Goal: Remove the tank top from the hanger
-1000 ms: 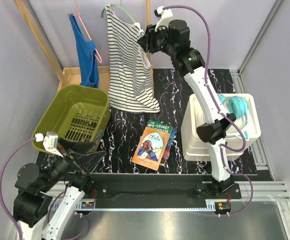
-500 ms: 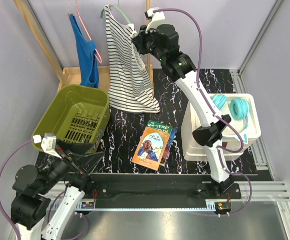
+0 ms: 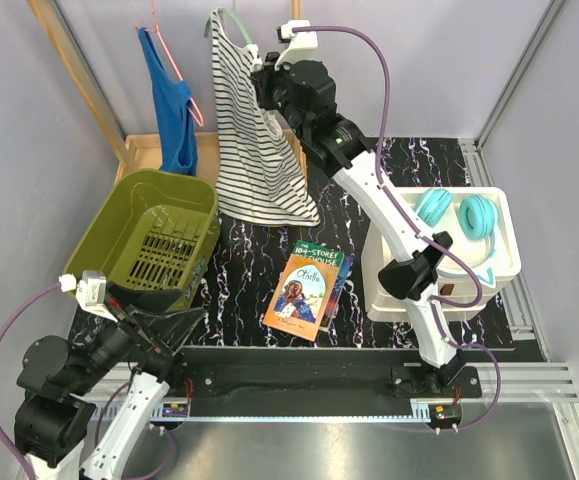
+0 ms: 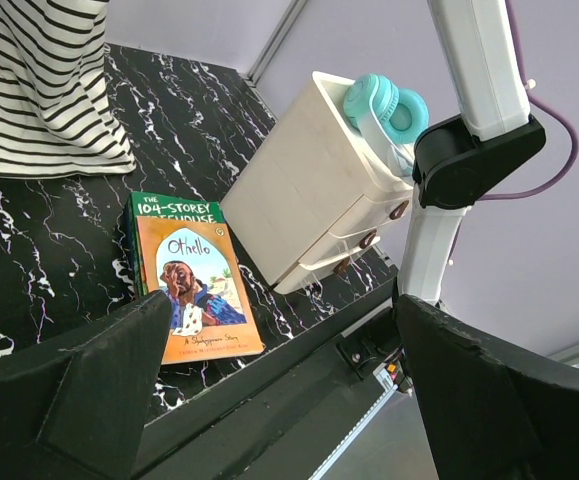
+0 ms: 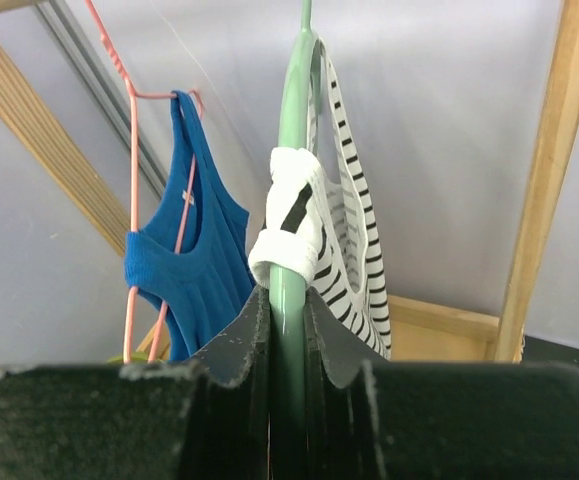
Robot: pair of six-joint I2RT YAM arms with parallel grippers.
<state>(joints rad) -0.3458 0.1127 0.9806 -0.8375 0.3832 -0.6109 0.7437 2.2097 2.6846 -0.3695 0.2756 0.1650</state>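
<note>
The striped tank top (image 3: 259, 150) hung on the green hanger (image 5: 296, 100) at the 12 o'clock edge of the surface (image 3: 239, 270), with one strap bunched on the hanger's arm. The right hand (image 5: 289, 315) was clamped tight on that arm, just below the bunched strap. The left hand (image 4: 281, 310), low at 7 o'clock, stood wide apart and held nothing. A blue top (image 3: 174, 110) hung at 11 o'clock.
</note>
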